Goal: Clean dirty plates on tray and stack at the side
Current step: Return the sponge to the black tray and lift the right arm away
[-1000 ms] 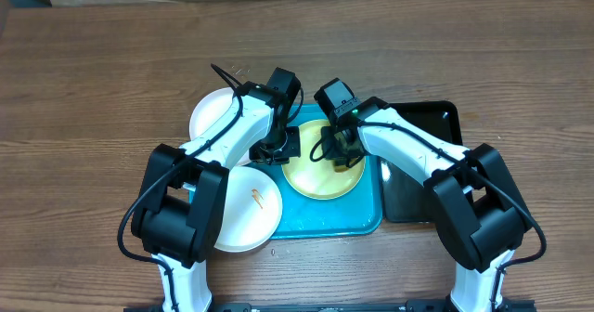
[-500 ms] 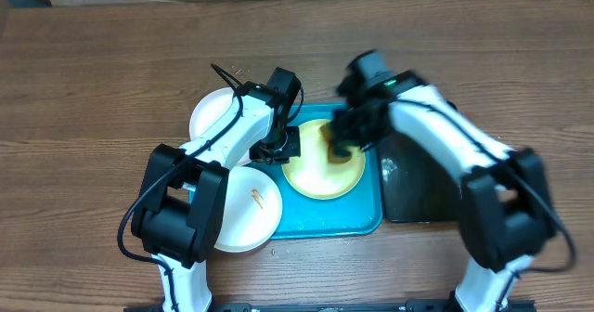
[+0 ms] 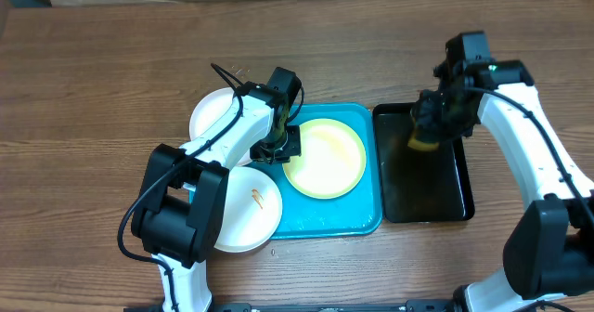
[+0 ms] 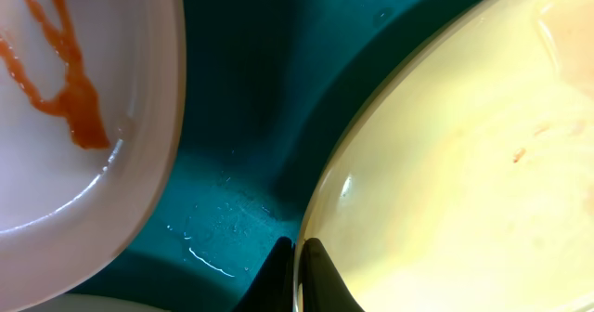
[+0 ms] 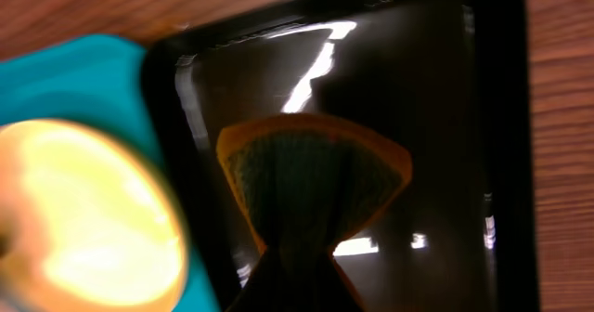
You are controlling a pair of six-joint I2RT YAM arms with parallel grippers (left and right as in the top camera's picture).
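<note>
My left claw (image 4: 295,266) is closed thin on the rim of the yellow-green plate (image 4: 445,163), one fingertip on each side of the edge, at the plate's left side. That plate (image 3: 325,159) lies flat in the turquoise tray (image 3: 362,221), its pale face up and glossy, with only a faint pinkish trace on it in the left wrist view. Just beside my left claw (image 3: 278,148), across a strip of wet tray floor (image 4: 241,117), sits a white plate (image 4: 83,117) carrying an orange-red smear. From overhead, one white plate (image 3: 243,205) lies at the tray's front left, overlapping the tray's edge and reaching out over the bench (image 3: 93,89), a small orange mark on it. A second white plate (image 3: 212,115) sits on the tray behind it, partly under my left arm. My right claw (image 5: 288,256) is well apart from all that, clamped on a sponge (image 5: 311,177) with an orange edge and a green scrub face, which fans out past the fingertips. The right claw (image 3: 429,131) hangs with the sponge (image 3: 422,143) over the rear part of the black tray (image 3: 422,201), which lies right against the turquoise tray's right side and shines with reflected light (image 5: 483,117).
</note>
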